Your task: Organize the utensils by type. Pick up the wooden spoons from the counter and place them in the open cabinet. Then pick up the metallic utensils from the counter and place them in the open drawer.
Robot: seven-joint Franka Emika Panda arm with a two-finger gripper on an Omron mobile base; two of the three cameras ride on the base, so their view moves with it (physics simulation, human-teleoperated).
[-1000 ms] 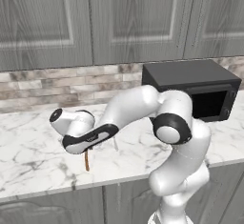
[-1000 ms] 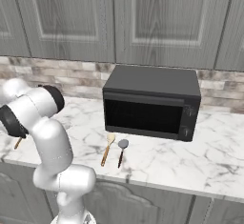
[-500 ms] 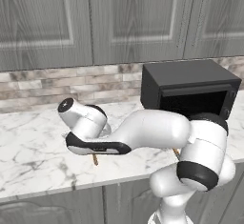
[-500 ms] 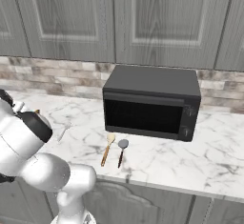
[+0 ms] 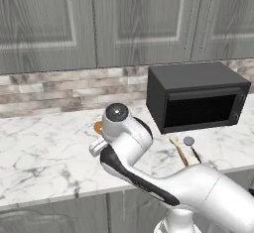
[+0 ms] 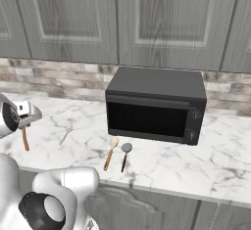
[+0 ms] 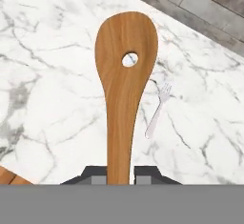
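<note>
The end effector (image 7: 120, 174) is clenched on a wooden spoon (image 7: 125, 75), held above the bench (image 7: 43, 75) left of the oven (image 6: 154, 104); the grip should be kept firm during transfer to the cabinet

The tabletop (image 6: 206, 165) is white marble run through with grey veins. The oven (image 6: 156, 104) on it is matt black with a darker glass door. One wooden spoon (image 7: 123, 80) is warm orange-brown with a fine lengthwise grain; the second spoon (image 6: 110, 152) has a paler, yellowish head. The fork (image 7: 157, 109) is pale silver. The metal spoon (image 6: 125, 154) has a grey bowl and a dark handle. The cabinet doors (image 6: 166, 13) are streaky grey, above a wall of brown and grey brick (image 5: 49, 90).
</note>
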